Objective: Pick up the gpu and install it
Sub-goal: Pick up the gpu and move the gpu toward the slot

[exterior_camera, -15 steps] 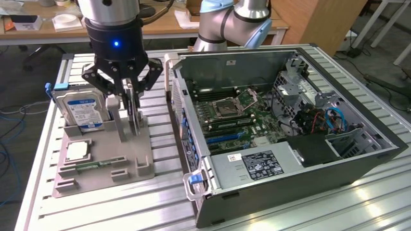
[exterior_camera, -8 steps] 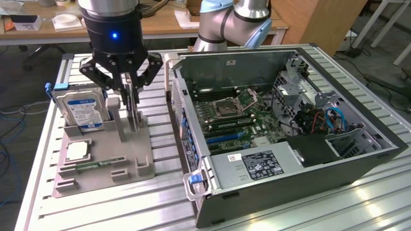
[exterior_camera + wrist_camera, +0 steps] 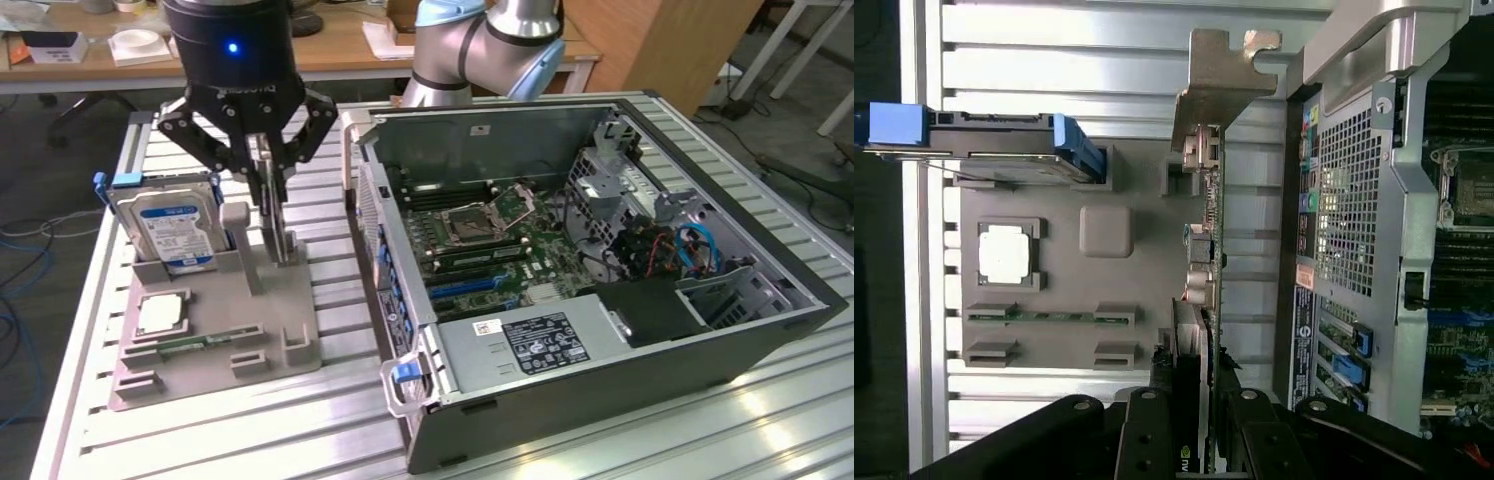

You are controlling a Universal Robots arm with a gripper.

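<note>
At the exterior view's upper left, one gripper [image 3: 270, 172] is clamping one gpu [image 3: 276, 230], which is standing edge-on between one hard drive [image 3: 167, 225] and one open computer case [image 3: 601, 400].

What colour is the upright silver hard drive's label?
Blue and white; the label shows best in the exterior view.

Robotics lab: robot arm [image 3: 467, 40] is standing behind slotted aluminium bench [image 3: 267, 435]; opened computer case [image 3: 601, 400] is lying on it; wooden desks [image 3: 334, 50] behind.
</note>
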